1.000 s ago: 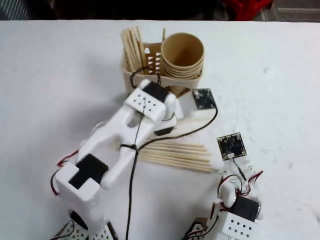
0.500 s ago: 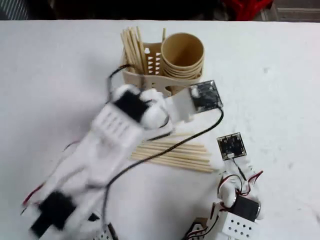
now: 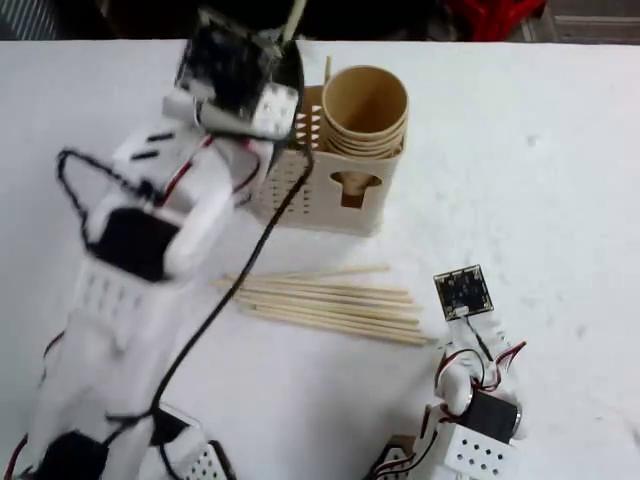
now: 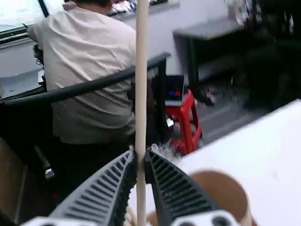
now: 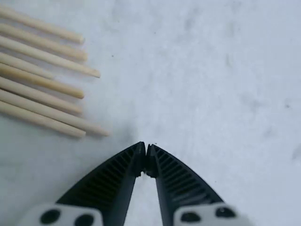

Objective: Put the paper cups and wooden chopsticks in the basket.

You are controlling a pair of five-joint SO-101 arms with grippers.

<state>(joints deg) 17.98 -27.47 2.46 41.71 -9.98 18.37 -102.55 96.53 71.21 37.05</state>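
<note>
My left gripper (image 4: pixel 140 162) is shut on one wooden chopstick (image 4: pixel 141 75), held upright above the cream basket (image 3: pixel 325 190); from overhead the stick's tip (image 3: pixel 293 20) pokes up past that arm's wrist. A stack of paper cups (image 3: pixel 365 110) sits in the basket's right compartment, and a cup rim (image 4: pixel 214 193) lies just below the left gripper. Several chopsticks (image 3: pixel 330 305) lie side by side on the table in front of the basket. My right gripper (image 5: pixel 146 160) is shut and empty, hovering just off the ends of those chopsticks (image 5: pixel 44 89).
The white table (image 3: pixel 540 180) is bare to the right of the basket. The left arm (image 3: pixel 140 250) stretches over the table's left half. A person sits in a chair with their back turned, in the room behind.
The left arm swung up from the loose chopsticks to above the basket's left side, carrying one stick. The right arm stayed still.
</note>
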